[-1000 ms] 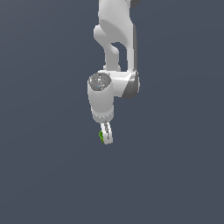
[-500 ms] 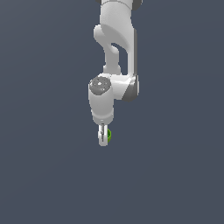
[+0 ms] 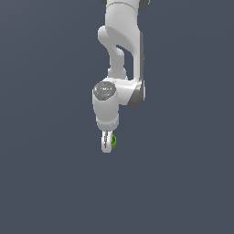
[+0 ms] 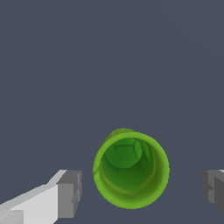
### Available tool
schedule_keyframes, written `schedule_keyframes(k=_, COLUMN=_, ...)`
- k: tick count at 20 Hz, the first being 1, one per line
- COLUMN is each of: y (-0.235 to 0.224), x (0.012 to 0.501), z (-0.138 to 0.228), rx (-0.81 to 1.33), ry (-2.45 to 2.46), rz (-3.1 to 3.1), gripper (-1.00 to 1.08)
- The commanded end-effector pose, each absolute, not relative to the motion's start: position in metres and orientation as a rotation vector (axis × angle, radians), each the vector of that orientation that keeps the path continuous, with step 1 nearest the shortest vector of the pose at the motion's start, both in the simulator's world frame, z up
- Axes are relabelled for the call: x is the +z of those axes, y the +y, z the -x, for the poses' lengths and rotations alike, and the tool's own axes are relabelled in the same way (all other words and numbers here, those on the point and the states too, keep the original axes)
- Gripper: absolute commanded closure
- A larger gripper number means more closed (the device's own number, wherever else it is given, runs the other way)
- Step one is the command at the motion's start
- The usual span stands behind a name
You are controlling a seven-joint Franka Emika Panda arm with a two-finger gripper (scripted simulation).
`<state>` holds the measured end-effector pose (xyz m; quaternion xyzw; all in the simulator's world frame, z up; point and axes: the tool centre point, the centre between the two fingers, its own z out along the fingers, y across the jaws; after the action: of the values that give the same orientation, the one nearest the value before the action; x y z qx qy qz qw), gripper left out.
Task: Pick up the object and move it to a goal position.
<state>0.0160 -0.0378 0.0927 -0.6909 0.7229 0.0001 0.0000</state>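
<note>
So we are only reaching the grasp: our hand (image 4: 140,188) is standing wide, its pads (image 4: 70,192) clear of the green cup (image 4: 131,170) sitting between them, and the closing, lifting and carrying to the goal are, we judge, all left.

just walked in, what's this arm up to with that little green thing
A white robot arm reaches down with its claw around a tiny bright green hollow cup. In the wrist view the cup sits upright between the two grey finger pads, with a clear gap on each side, so the claw is open and nothing is gripped yet. In the exterior view the green cup peeks out beside the fingertips. No goal marker shows in either view.
</note>
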Motion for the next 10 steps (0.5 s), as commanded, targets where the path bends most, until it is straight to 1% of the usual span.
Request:
schedule_keyframes(k=1, y=-0.038, x=0.091, z=-0.016, rx=0.0, ry=2.271, rz=2.17, gripper=-0.92)
schedule_keyframes(k=10, y=-0.038, x=0.053, z=-0.015, rx=0.0, ry=2.276, rz=2.166, gripper=-0.92)
